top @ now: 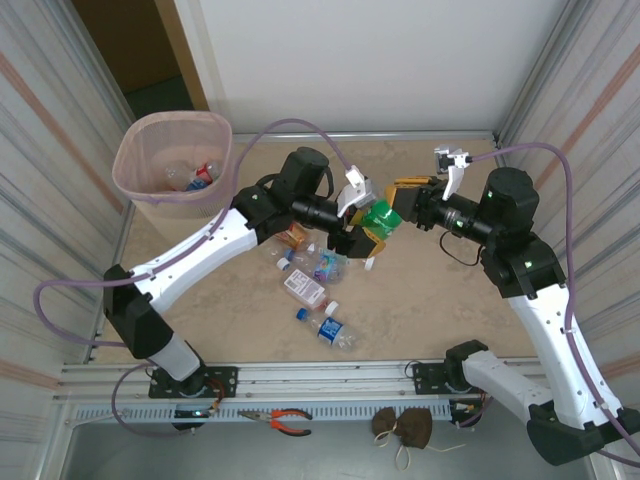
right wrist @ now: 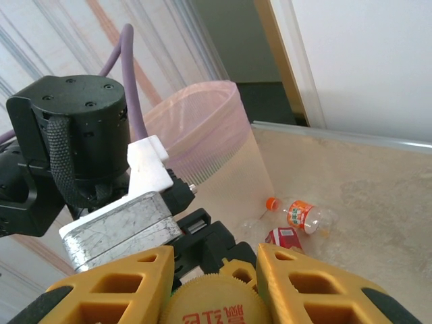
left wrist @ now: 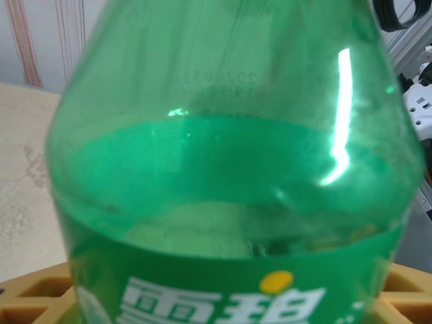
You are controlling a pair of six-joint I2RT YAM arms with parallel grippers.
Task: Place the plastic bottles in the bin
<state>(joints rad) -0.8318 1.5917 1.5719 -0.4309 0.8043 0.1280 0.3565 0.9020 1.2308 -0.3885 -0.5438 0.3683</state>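
Yellow fingers [right wrist: 135, 283] of the right end effector [right wrist: 216, 262] are seen pressed together on a yellow ridged cap [right wrist: 219, 304] printed with red characters. In the top view this end effector [top: 407, 198] is held above the middle of the table [top: 440, 300], facing the left end effector [top: 362, 240], with a green bottle [top: 380, 217] lifted between the two.

In the left wrist view the green bottle [left wrist: 223, 169] is seen very close, its white characters and a yellow dot at the lower edge. It is flanked by the yellow fingers [left wrist: 34, 291] of the left end effector [left wrist: 216, 297]. The fingers are spread to either side of the bottle's body, but whether they are pressing on it cannot be told.

Below the raised bottle, a cluster of small bottles [top: 315, 270] is scattered on the table, with one blue-capped bottle [top: 332, 328] lying nearest the arm bases. An orange-labelled bottle [right wrist: 302, 214] and a red carton [right wrist: 283, 237] are seen beside each other near the bin.

The pale pink bin [top: 130, 150] is stood at the far left corner of the table, well apart from the held bottle, and a few bottles [top: 195, 178] are already lying inside it. In the right wrist view the bin [right wrist: 209, 128] is seen behind the left arm's black wrist [right wrist: 67, 135].
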